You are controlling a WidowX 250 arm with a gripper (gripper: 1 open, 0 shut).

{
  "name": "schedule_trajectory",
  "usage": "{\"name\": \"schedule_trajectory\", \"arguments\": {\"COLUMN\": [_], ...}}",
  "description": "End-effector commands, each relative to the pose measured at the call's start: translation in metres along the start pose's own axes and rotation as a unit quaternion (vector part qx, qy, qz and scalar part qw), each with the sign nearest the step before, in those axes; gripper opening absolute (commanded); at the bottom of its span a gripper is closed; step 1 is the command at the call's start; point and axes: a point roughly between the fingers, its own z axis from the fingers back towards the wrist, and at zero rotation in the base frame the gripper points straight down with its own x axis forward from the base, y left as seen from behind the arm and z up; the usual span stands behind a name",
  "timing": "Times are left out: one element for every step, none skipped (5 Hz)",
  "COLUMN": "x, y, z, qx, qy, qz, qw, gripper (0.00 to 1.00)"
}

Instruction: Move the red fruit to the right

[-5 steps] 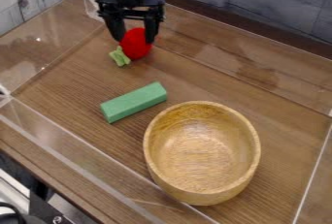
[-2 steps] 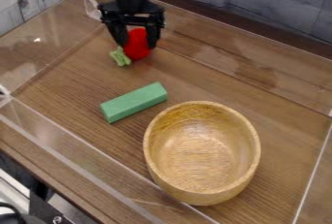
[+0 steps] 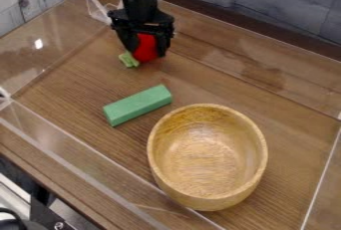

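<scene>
Gripper, jaws standing apart, straddling the red fruit lying at the far left of the wooden tabletop; needing a centred, gentle squeeze before carrying rightward.

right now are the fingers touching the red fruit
Cannot tell. The camera view shows the open fingers straddling the red fruit, hiding any contact or gap.
</scene>
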Motion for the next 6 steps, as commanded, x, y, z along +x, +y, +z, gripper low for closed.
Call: {"name": "schedule_trajectory", "arguments": {"x": [0.008, 0.009, 0.008, 0.001, -0.021, -0.044], "y": [0.003, 0.004, 0.002, -0.006, -0.025, -0.040], "z": [0.028, 0.024, 0.030, 0.055, 0.063, 0.061], "qx": [0.000, -0.005, -0.015, -0.023, -0.032, -0.038], "qy": [-0.038, -0.035, -0.039, -0.046, -0.036, -0.027], "qz": [-0.003, -0.023, -0.043, -0.045, -0.062, -0.071], "qw": [0.9993, 0.9991, 0.9982, 0.9977, 0.9969, 0.9964], "gripper": [1.00, 0.00, 0.00, 0.00, 0.00, 0.00]}}
